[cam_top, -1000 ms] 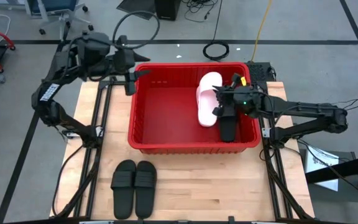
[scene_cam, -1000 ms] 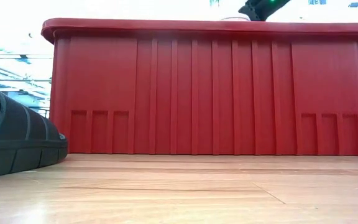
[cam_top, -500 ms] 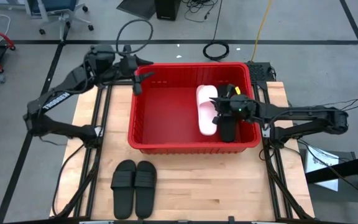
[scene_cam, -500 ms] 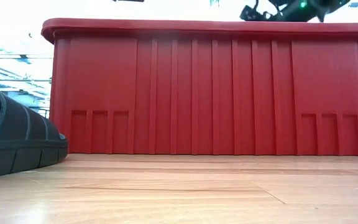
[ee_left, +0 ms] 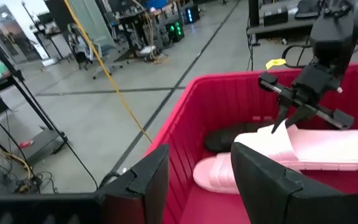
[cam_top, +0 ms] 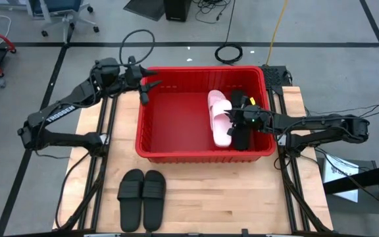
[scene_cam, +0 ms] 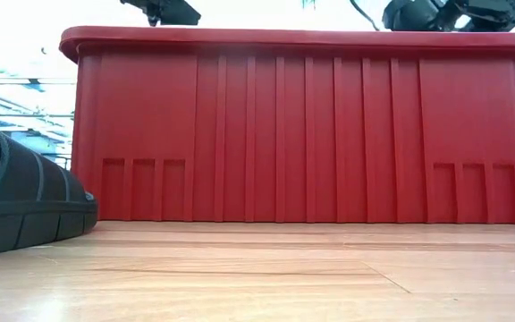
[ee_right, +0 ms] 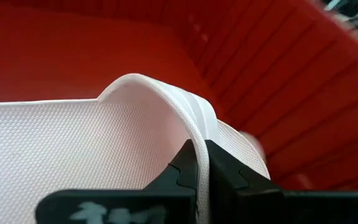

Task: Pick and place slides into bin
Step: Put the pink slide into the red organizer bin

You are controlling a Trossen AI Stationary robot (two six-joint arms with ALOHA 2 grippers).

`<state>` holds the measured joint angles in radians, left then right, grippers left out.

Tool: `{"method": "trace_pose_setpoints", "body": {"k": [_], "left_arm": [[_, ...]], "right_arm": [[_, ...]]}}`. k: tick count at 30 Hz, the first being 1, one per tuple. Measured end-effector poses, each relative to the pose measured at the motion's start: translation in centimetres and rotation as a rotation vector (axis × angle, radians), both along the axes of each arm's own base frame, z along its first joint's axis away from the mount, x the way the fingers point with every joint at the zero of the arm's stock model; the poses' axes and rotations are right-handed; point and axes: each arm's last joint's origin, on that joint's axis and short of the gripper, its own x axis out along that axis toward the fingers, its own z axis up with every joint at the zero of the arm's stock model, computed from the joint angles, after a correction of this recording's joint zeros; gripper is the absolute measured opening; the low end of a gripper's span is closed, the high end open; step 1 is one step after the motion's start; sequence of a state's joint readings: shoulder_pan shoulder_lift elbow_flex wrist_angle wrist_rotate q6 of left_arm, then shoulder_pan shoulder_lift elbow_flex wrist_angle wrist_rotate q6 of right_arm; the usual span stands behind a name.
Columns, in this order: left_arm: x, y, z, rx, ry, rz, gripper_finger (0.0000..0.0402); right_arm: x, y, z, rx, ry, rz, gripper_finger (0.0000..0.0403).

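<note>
The left gripper (cam_top: 149,80) hangs over the far left corner of the bin (cam_top: 143,135), its jaws parted and holding nothing. That reads as an arm reaching in ahead of its next job, or simply clearing the rim. A second ago it sat higher over the same corner, so the left arm has come down.

In front of the bin, on the wooden table (cam_top: 242,197), two black slides (cam_top: 141,197) lie side by side, soles down, untouched and in the same spot as before. They have yet to go in.

Inside the bin, toward its right end, a pink slide (cam_top: 220,117) lies along the floor with a black slide (cam_top: 240,138) just beside it against the right wall. The right gripper (cam_top: 237,119) is down at the pink slide, its jaws clenched on the thin edge of the strap (ee_right: 191,134), a sensible hold since the strap is the only part narrow enough to pinch. The slide is low in the bin, probably about to be let go. A second ago that gripper sat higher; it has since come down.
</note>
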<state>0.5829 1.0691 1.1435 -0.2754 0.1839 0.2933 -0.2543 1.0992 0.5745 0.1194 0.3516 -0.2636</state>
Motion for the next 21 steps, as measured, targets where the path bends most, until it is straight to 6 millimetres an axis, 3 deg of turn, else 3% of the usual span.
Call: {"method": "trace_pose_setpoints", "body": {"k": [6,21], "left_arm": [[0.1,0.1,-0.3,-0.007,0.005,0.0,0.0177],[0.2,0.1,-0.1,-0.014,-0.016,-0.005,0.0177]], "right_arm": [[-0.1,0.1,-0.9,0.039,-0.039,0.01,0.0004],[1.3,-0.5,-4.2,0.054,0.054,0.014,0.0004]]}}
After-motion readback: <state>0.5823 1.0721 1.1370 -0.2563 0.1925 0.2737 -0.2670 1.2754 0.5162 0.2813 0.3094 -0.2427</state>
